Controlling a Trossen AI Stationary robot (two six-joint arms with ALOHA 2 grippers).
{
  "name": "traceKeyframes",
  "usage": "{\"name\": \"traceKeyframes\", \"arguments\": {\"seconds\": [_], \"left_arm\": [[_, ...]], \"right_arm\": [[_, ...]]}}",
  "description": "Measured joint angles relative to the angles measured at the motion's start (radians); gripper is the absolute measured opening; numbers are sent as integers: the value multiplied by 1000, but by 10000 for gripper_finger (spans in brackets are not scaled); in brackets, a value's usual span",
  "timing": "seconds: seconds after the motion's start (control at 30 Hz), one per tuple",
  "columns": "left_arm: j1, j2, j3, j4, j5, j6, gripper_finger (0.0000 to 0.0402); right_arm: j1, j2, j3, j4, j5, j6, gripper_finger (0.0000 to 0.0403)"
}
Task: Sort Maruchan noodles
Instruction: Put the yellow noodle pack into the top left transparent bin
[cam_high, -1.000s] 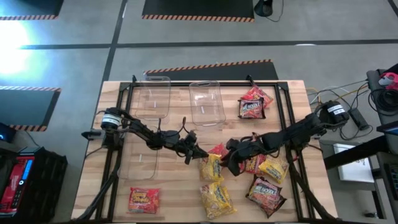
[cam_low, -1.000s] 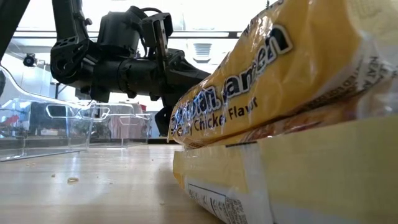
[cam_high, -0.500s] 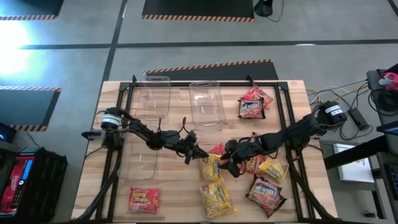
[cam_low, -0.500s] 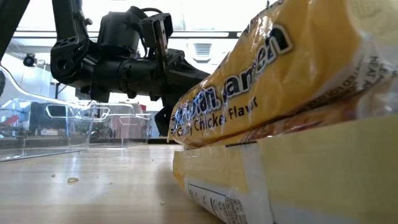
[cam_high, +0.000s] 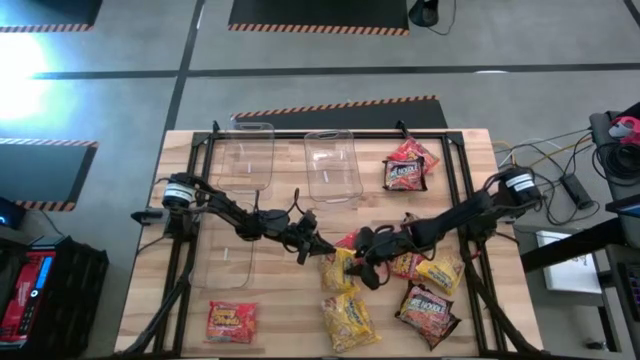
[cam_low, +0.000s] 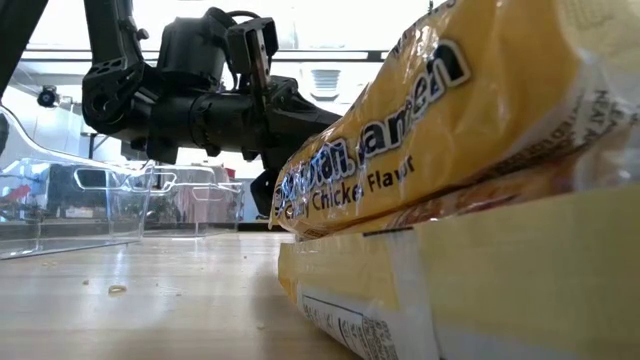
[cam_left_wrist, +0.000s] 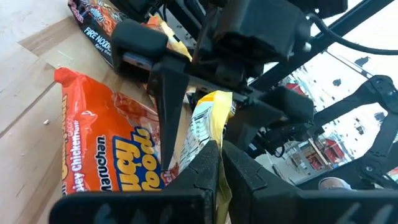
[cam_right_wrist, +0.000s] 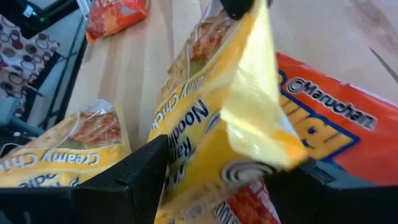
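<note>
- Evidently, the left gripper is pinched on the yellow packet's edge, lifting it off the central pile.
- The right gripper spreads wide around it, likely for a handover.

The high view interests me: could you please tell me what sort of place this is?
Probably a robotics lab or workshop: a wooden table in a black frame, hazard-striped floor mats, and cabled equipment beside it.

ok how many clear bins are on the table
3: far-left bin, far-centre bin beside it, and near-left bin in front of the first. None seems hidden.
</note>
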Motion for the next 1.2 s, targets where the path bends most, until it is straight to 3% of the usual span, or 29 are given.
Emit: {"name": "traceKeyframes", "arguments": {"seconds": [0.23, 0.67, 1.0, 1.2], "left_arm": [[0, 0, 0, 3, 0, 10, 0], [0, 0, 0, 32, 67, 24, 0], [68, -5, 0, 204, 292, -27, 18], [96, -8, 0, 261, 336, -34, 20]], "right_arm": [[5, 76, 73, -3, -65, -60, 212], [5, 62, 97, -54, -108, -65, 113], [5, -26, 97, -172, -105, -64, 120], [4, -114, 97, -257, -98, -64, 111]]}}
